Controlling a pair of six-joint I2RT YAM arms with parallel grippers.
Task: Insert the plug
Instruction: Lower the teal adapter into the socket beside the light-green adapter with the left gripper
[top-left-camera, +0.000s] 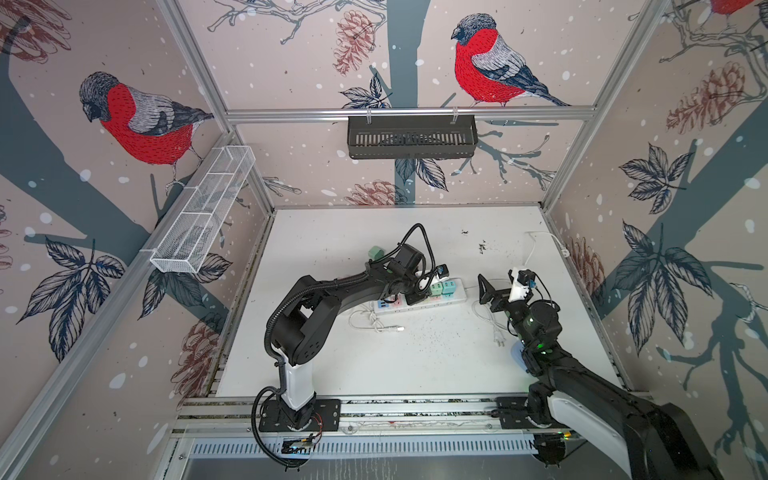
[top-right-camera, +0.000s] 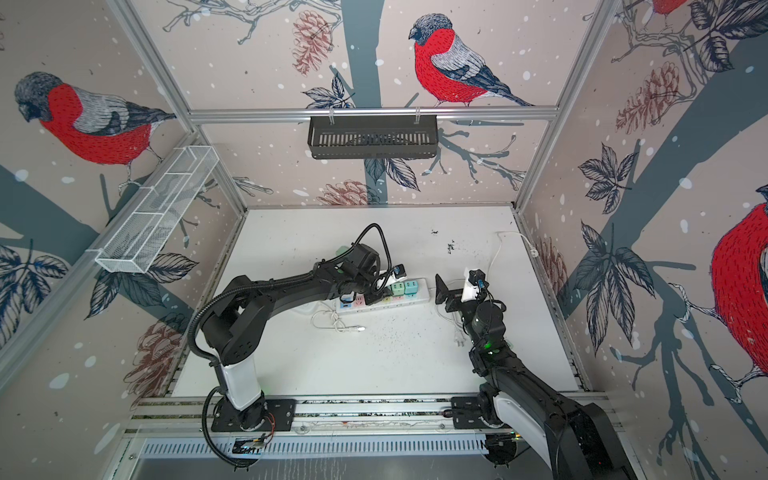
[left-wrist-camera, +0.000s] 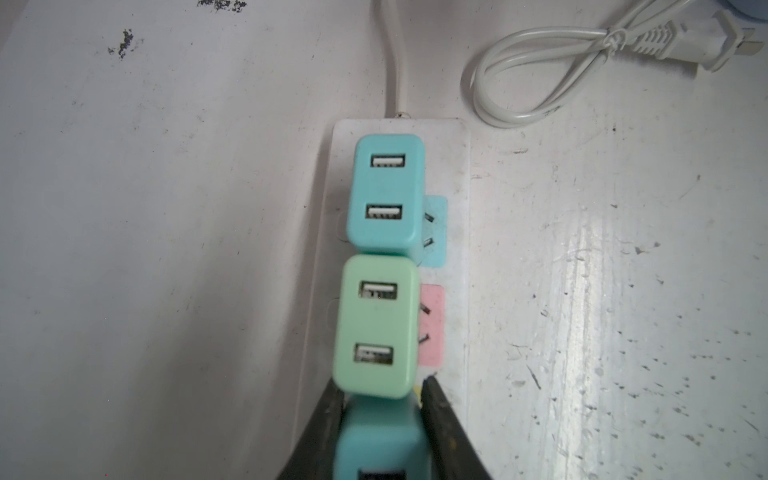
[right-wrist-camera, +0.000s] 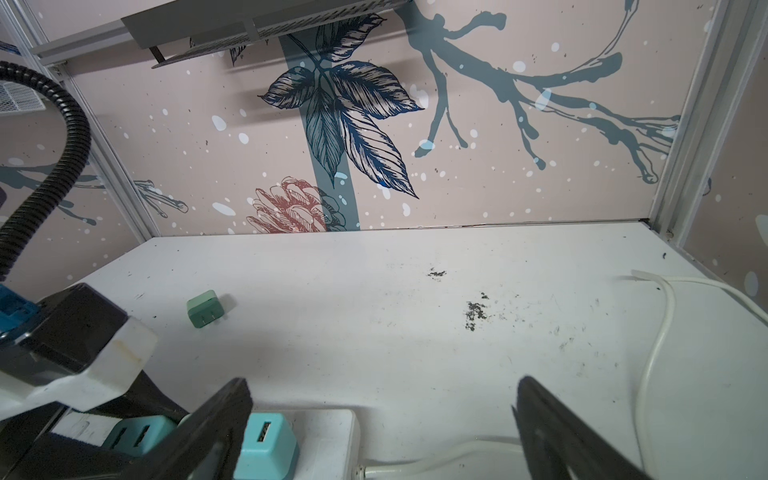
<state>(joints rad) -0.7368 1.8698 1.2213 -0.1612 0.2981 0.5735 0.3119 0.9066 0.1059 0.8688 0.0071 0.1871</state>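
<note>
Left gripper (left-wrist-camera: 381, 409) jaws are clamping a blue USB charger plug (left-wrist-camera: 380, 444) at the bottom centre of the left wrist view, with the black fingers (left-wrist-camera: 444, 428) pressing on both its sides. The plug is sitting over the white power strip (left-wrist-camera: 457, 174), butting right up against a green charger (left-wrist-camera: 376, 324) that's plugged in. A second blue charger (left-wrist-camera: 386, 191) is plugged in just above that one in the frame. Can't tell if the held plug's prongs are fully in.

Going left to right in a top view, a spare green charger (top-left-camera: 377, 252) is lying loose on the white table (top-left-camera: 415, 365), a bit left of centre. A thin white USB cable (top-left-camera: 374, 322) is lying in a loop just below the strip. The right gripper (top-left-camera: 483, 291) is hanging just right of the strip's end with its jaws spread wide and nothing between them. The strip's own two-prong cord plug (top-left-camera: 498, 338) is lying on the table lower right of that.
</note>
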